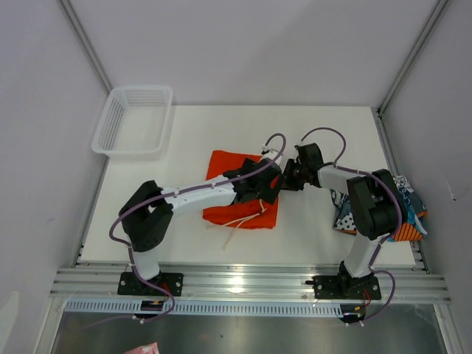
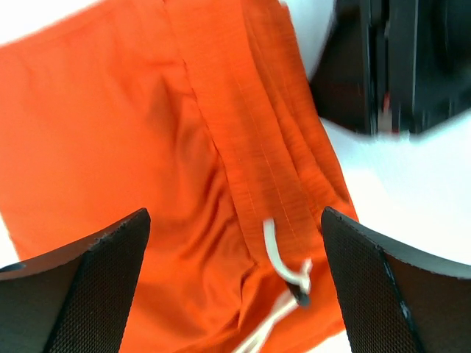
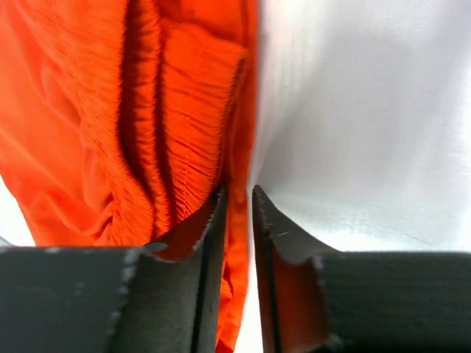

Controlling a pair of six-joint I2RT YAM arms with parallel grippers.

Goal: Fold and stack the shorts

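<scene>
Left claw (image 2: 234,220) stands wide, nothing in it, hanging just above the orange shorts (image 2: 110,147), near the gathered waistband (image 2: 250,132) and the white drawstring (image 2: 276,254). Right claw (image 3: 239,195) is narrow, its jaws nearly together, with the thin right edge of the orange cloth running through the gap; cannot tell whether it pinches that edge or only straddles it. Seen from above, the two claws sit close together, nose to nose, at the right side of the orange shorts (image 1: 225,166), which lie as a compact block at the middle of the table (image 1: 310,133), drawstring (image 1: 240,221) trailing off the near edge. Printed shorts (image 1: 411,221) lie folded at the far right of the table, beside the right arm and well apart from the orange pair; basket (image 1: 131,151) sits at the back left corner. Judgement: the orange pair is mid-fold, the printed pair already folded, so the task looks past halfway. To do this step well, the right claw should either take every layer of that edge or open and lift straight up, since a sideways pull would likely drag the top layer askew. The left claw should come down on the waistband, not the loose drawstring. Keep the arms from knocking each other at this close range.
</scene>
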